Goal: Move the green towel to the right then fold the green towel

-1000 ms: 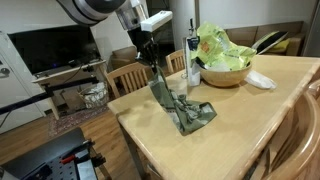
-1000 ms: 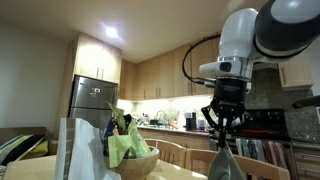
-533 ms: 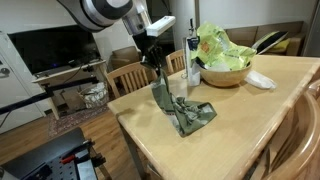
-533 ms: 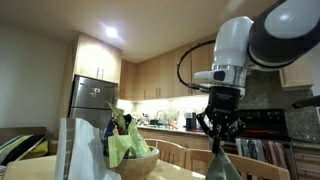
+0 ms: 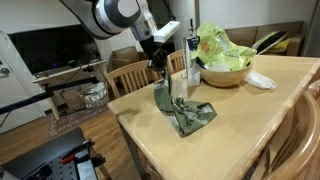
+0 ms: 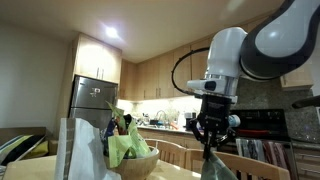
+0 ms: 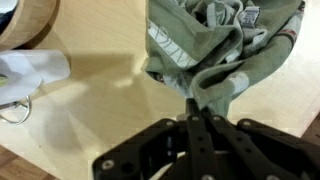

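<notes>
Jaws pinched tight on a bunched fold of the green towel (image 5: 183, 110), the gripper (image 5: 157, 68) holds that end lifted above the table (image 5: 250, 125) near the edge at the picture's left. The rest of the cloth trails down rightward and lies crumpled on the tabletop, short of the wooden bowl (image 5: 222, 73). In the wrist view a crumpled white item (image 7: 30, 75) lies at left, apart from the towel (image 7: 215, 50), whose folds gather into the closed fingertips (image 7: 193, 108).
</notes>
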